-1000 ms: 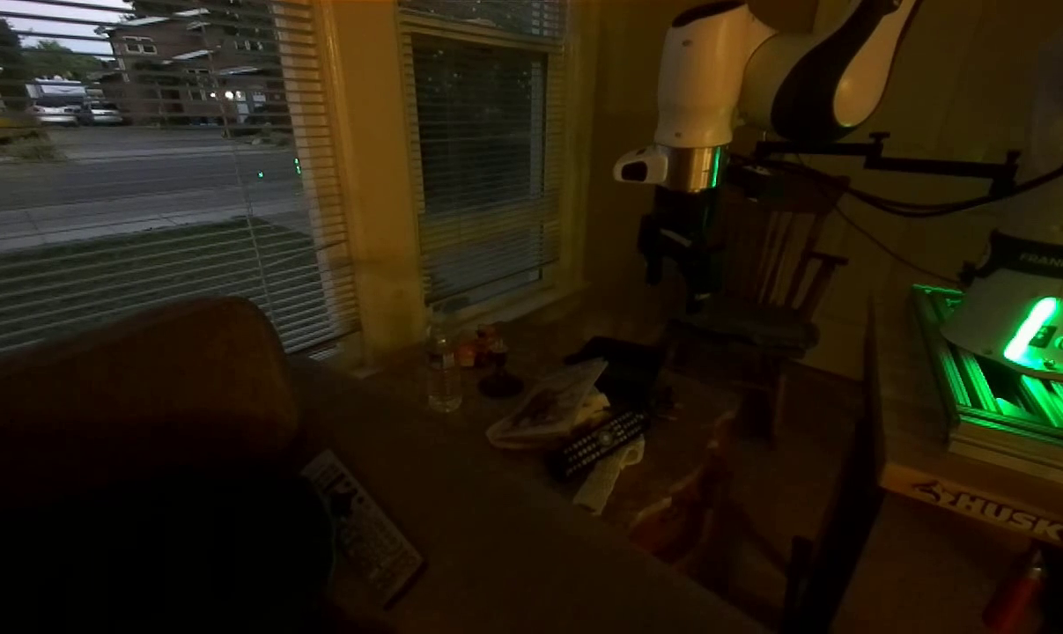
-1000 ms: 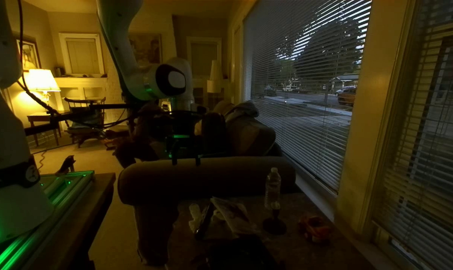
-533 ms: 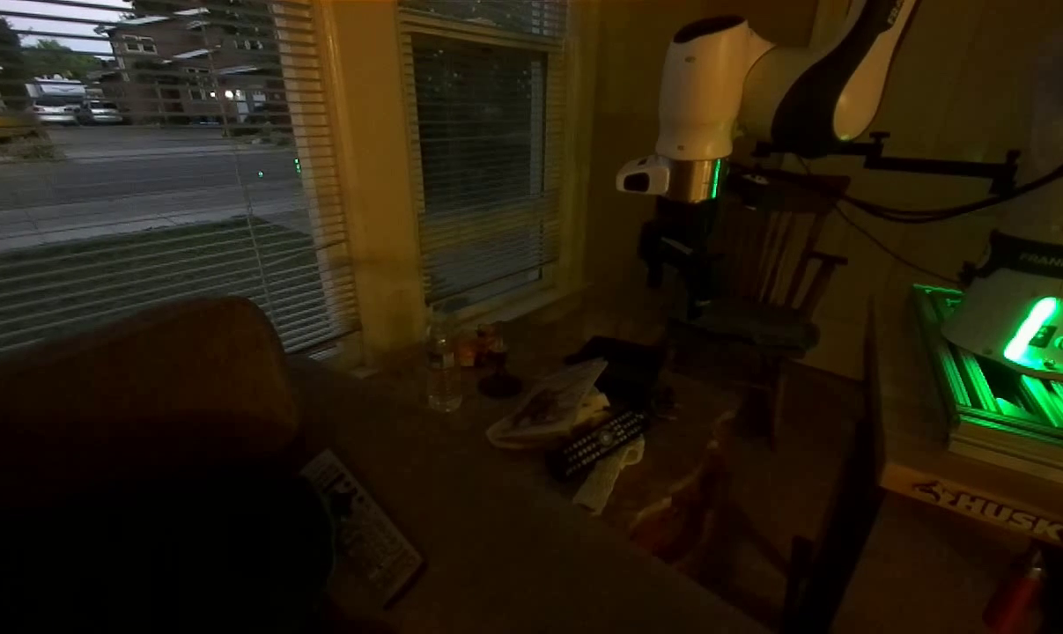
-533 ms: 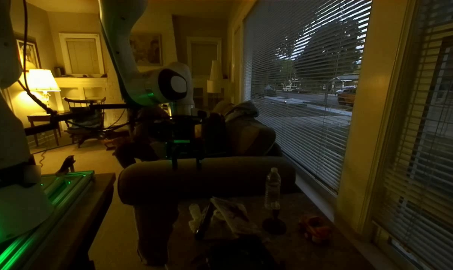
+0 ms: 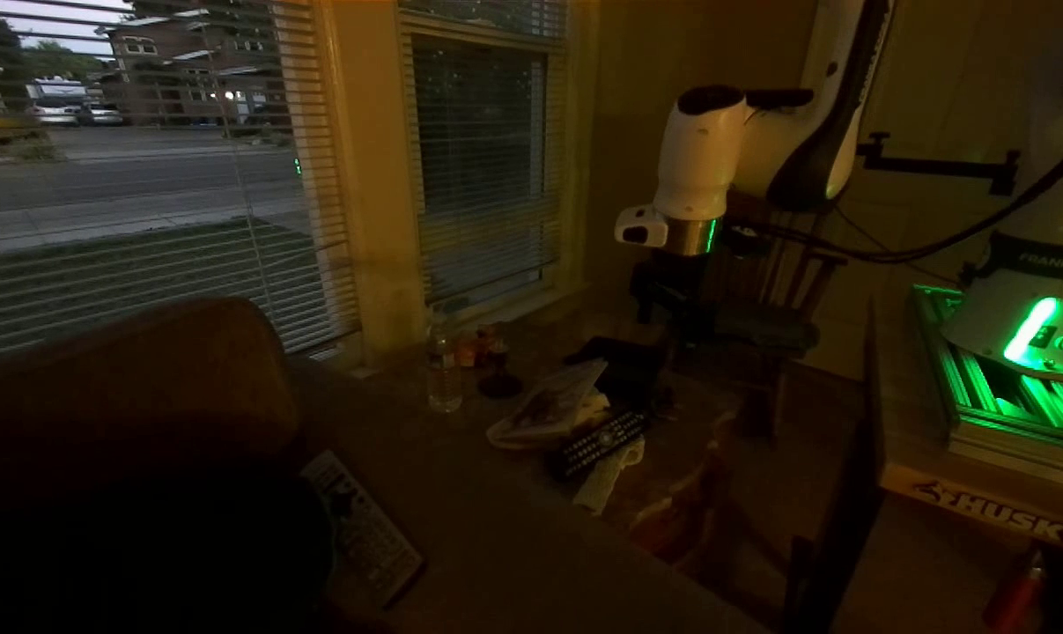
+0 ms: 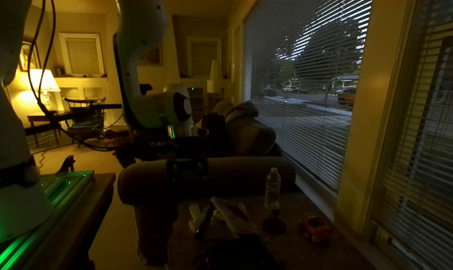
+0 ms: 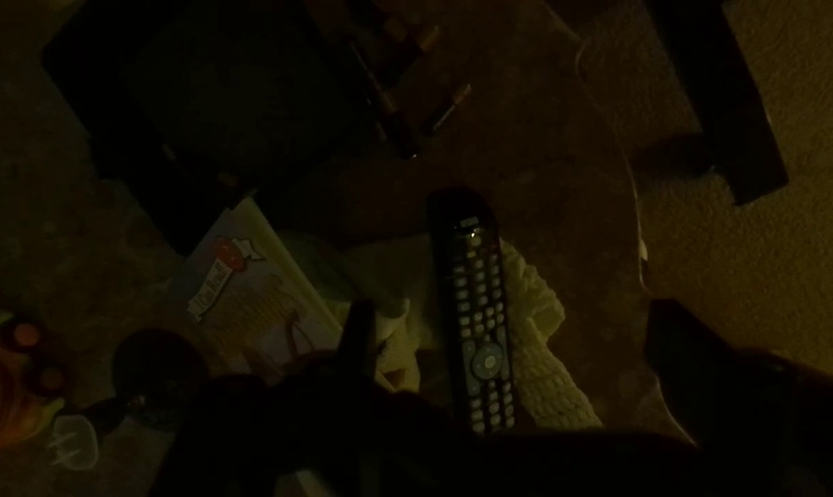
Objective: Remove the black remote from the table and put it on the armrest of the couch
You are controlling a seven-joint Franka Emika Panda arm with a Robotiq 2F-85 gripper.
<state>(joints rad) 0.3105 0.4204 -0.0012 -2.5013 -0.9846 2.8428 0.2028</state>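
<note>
The black remote (image 7: 482, 310) lies on the table (image 7: 561, 207), partly over a pale knitted cloth. It also shows in both exterior views (image 5: 597, 445) (image 6: 204, 221). My gripper (image 7: 513, 308) is open and empty, its fingers far apart, one to each side of the remote in the wrist view. In the exterior views the gripper (image 5: 669, 324) (image 6: 188, 177) hangs above the table, apart from the remote. The broad brown armrest (image 6: 245, 170) of the couch (image 6: 252, 135) stands behind the table; the armrest also spans the front of an exterior view (image 5: 513, 546).
Around the remote are a booklet (image 7: 257, 297), the pale cloth (image 7: 547, 366), a black case (image 7: 237, 90) and small batteries (image 7: 449, 109). A water bottle (image 6: 273, 189), a dark stemmed item (image 6: 274, 224) and an orange toy (image 6: 314, 228) stand near the window. A pale-bordered rectangle (image 5: 364, 528) lies on the couch.
My gripper has moved down toward the table, mostly within the last half second. The remote and the other items have not moved.
</note>
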